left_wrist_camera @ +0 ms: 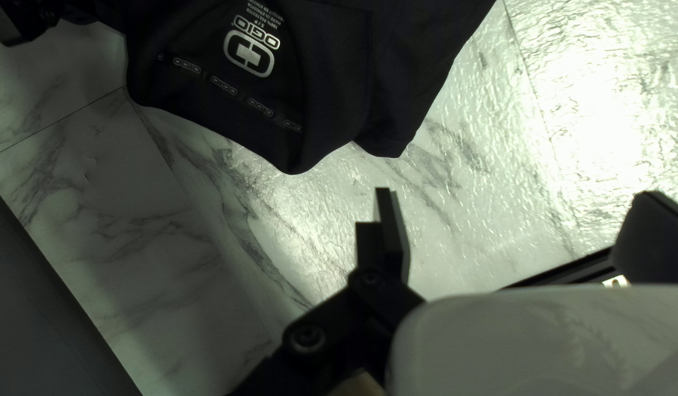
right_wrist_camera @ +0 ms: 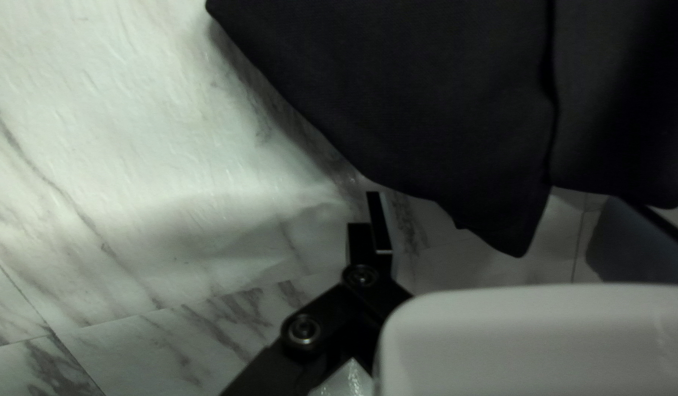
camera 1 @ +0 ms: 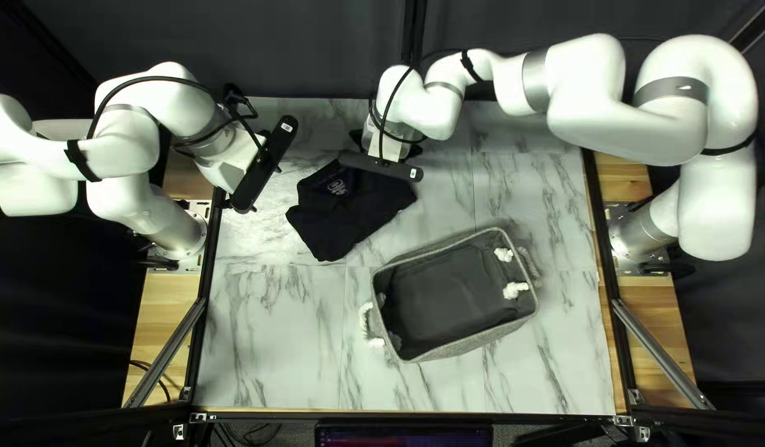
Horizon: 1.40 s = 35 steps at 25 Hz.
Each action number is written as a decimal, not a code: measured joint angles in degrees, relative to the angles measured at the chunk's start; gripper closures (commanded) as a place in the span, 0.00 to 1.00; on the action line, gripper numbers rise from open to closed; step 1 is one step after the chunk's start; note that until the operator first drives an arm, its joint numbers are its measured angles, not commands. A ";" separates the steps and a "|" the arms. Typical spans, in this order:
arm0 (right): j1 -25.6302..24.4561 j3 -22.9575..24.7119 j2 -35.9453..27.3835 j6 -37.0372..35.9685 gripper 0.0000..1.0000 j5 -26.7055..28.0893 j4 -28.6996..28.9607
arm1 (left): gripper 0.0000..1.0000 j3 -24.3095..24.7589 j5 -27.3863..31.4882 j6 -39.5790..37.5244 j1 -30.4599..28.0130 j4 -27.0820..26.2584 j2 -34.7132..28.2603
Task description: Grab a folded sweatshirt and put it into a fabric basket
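left wrist view: tabletop (left_wrist_camera: 596, 125) glare | right wrist view: dimmer, shadowed

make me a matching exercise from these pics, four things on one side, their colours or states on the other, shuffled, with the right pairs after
1. sweatshirt
2. basket
3. rope knots
4. left gripper

A. open, no cloth between its fingers
B. white
C. black, lying on the tabletop
D. grey fabric walls

Pairs: 1-C, 2-D, 3-B, 4-A
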 measured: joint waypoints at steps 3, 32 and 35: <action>-0.01 -0.26 0.07 0.75 0.00 0.55 -0.08 | 0.00 0.00 0.00 0.00 0.00 0.00 0.00; 0.31 -6.39 5.51 5.21 1.00 4.52 -1.98 | 0.00 0.00 0.00 0.00 0.00 0.00 0.00; 0.38 -6.52 5.57 5.48 1.00 4.78 -2.01 | 0.00 0.00 0.00 0.00 0.00 0.00 0.00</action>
